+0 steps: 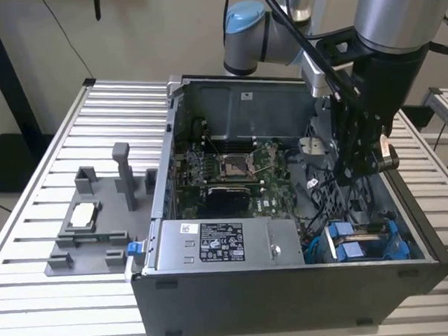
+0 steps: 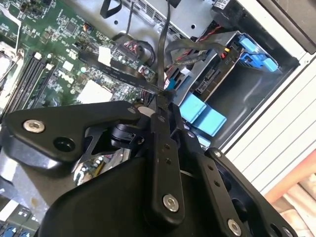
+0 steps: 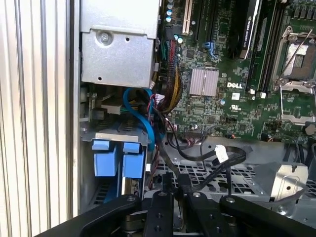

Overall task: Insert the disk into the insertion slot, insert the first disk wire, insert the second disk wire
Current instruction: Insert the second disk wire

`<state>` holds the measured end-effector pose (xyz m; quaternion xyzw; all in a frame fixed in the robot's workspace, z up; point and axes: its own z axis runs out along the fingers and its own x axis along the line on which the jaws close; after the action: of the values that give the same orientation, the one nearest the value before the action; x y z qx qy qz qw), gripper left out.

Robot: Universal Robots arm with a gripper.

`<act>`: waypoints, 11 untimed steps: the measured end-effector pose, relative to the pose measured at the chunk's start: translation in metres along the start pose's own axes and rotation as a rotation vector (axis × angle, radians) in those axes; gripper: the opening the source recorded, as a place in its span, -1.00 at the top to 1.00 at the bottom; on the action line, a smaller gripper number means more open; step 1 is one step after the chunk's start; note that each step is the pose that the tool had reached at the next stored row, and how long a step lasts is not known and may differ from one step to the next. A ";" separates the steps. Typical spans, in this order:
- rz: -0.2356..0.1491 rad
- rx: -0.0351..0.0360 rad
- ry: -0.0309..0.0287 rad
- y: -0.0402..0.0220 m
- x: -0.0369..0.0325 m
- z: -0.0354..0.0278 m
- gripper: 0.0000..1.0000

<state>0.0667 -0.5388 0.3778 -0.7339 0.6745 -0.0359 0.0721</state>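
Fingers (image 2: 165, 106) of the end effector (image 1: 355, 168) are pressed together on a thin black wire (image 2: 160, 44), and the wire runs up and away from the tips. In the first wrist view the same wire (image 3: 170, 165) goes into the pinched tips (image 3: 178, 190).

Just past the end effector sits the disk (image 2: 217, 74). It lies in the insertion slot (image 2: 197, 86), a grey metal cage in the corner of the computer case (image 1: 293, 290). Its long side runs along the case wall, and its blue end tabs (image 3: 118, 158) point out of the cage toward the end effector.

Farther off is the green motherboard (image 3: 222, 106). The case stands on a ribbed metal worktop (image 1: 29, 204).
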 end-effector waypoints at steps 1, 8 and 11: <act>0.000 0.0000 -0.0001 -0.0001 0.0004 0.0001 0.67; 0.000 0.0000 -0.0001 -0.0022 0.0038 0.0007 0.68; 0.000 0.0000 -0.0001 -0.0030 0.0049 0.0008 0.68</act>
<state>0.0701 -0.5435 0.3772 -0.7339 0.6745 -0.0358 0.0722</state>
